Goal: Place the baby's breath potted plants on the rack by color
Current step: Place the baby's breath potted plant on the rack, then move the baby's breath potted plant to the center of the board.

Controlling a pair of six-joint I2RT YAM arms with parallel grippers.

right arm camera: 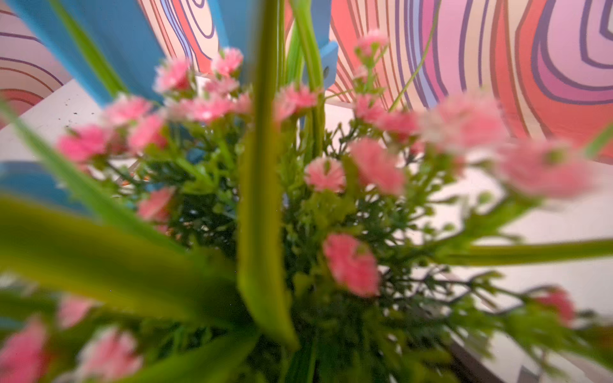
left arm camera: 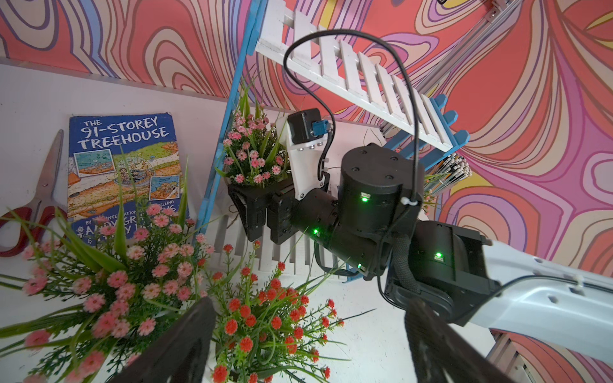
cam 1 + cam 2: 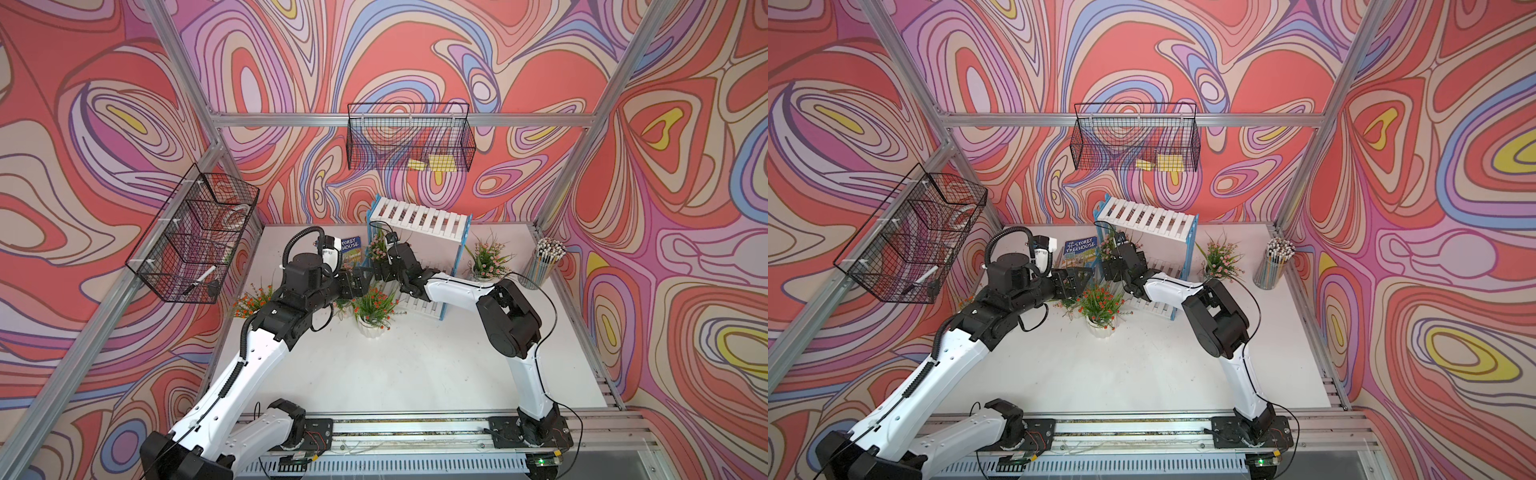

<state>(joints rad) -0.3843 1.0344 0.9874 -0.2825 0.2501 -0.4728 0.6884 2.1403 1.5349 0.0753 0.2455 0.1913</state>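
Pink blooms of one potted plant [image 1: 351,262] fill the right wrist view; the right end effector [image 2: 255,212] is at its pot by the rack's [image 3: 415,216] lower shelf, gripper open. Left end effector [image 2: 311,303] stands wide over an orange-red plant [image 3: 374,307]. Four plants sit unplaced on the bench [image 3: 415,365].

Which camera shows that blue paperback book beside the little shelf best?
The left wrist view: the blue paperback book is close, its title readable. In both top views it is small and partly hidden. The right wrist view shows mostly a pink-flowered potted plant, no book.
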